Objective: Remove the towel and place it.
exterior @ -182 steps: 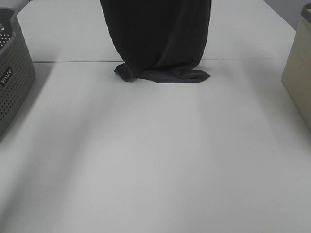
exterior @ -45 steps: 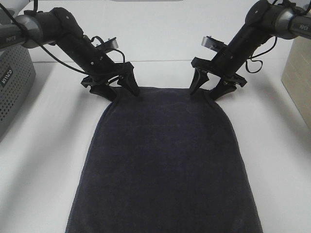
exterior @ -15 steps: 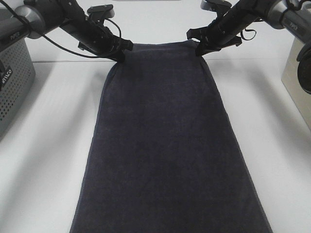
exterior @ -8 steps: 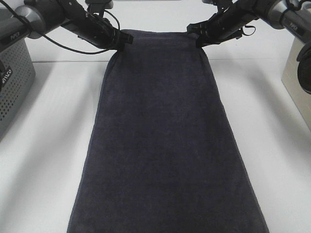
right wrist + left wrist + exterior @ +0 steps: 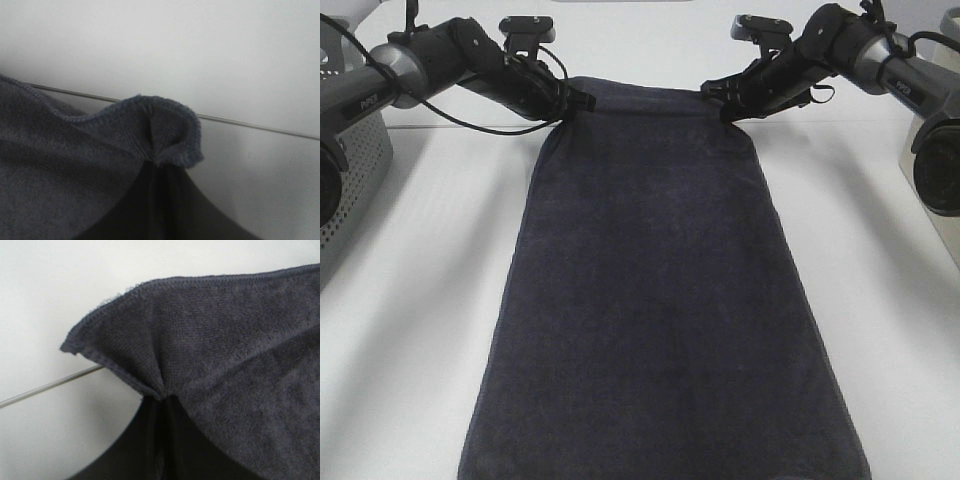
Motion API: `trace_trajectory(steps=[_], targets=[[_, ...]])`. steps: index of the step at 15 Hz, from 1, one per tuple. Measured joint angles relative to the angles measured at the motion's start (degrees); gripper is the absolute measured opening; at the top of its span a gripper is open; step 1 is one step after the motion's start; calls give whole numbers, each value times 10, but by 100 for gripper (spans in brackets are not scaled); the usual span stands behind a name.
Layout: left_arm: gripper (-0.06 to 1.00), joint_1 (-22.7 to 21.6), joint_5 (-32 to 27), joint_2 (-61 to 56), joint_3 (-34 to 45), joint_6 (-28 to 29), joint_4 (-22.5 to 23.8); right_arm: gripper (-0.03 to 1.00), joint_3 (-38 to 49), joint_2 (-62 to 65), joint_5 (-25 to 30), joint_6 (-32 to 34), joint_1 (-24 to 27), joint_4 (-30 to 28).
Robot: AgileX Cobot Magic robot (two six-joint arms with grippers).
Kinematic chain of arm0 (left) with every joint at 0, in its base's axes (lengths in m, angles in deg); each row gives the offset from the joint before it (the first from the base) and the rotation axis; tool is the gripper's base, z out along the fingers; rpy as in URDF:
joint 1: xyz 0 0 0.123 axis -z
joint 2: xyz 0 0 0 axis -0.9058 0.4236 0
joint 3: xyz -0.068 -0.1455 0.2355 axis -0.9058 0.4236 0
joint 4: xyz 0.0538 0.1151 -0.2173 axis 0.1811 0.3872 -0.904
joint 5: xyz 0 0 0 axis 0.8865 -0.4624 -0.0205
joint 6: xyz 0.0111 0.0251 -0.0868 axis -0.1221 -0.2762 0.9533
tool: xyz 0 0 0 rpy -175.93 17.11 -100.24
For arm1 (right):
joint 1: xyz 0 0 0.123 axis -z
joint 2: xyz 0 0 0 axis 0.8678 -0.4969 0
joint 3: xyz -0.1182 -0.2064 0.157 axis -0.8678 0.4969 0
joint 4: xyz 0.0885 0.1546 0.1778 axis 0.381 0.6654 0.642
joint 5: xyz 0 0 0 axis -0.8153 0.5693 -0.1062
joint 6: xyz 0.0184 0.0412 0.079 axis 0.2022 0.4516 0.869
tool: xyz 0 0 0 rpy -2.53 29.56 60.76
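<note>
Desk: white top (image 5: 410, 330), a thin seam crossing it near the far edge.
Towel: dark towel (image 5: 660, 300) is spread down the desk's middle, from the near edge to the seam, its far end still held up off the top.
Sides: grey perforated basket (image 5: 345, 170) at left edge; beige bin (image 5: 932, 165) at right edge.
Left gripper (image 5: 570, 103): clamped on towel's far left corner.
Right gripper (image 5: 725, 100): clamped on towel's far right corner.

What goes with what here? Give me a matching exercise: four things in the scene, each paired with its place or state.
Things:
1. towel
2. left end effector
3. right end effector
4. grey perforated basket

Places or states:
A. shut on the towel's far right corner
B. at the table's left edge
C. spread lengthwise down the table
D. shut on the towel's far left corner

Pairs: 1-C, 2-D, 3-A, 4-B
</note>
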Motion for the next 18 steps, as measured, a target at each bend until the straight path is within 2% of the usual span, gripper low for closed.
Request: trace_trajectory(steps=[8, 10, 11, 12, 13, 15, 17, 18], targets=[[2, 0, 80, 30, 0, 0, -5, 2, 0, -21, -59, -19, -4, 12], [2, 0, 87, 30, 0, 0, -5, 8, 0, -21, -60, -19, -4, 15], [4, 0, 87, 30, 0, 0, -5, 15, 0, -21, -60, -19, -4, 15], [8, 0, 88, 30, 0, 0, -5, 25, 0, -21, -60, -19, -4, 15], [18, 0, 93, 31, 0, 0, -5, 35, 0, -21, -63, -19, -4, 15], [48, 0, 116, 37, 0, 1, -5, 50, 0, -21, -64, -19, -4, 13], [71, 0, 119, 40, 0, 1, -5, 54, 0, -21, -68, -19, -4, -5], [75, 0, 121, 40, 0, 1, -3, 55, 0, -21, -69, -19, -4, -15]])
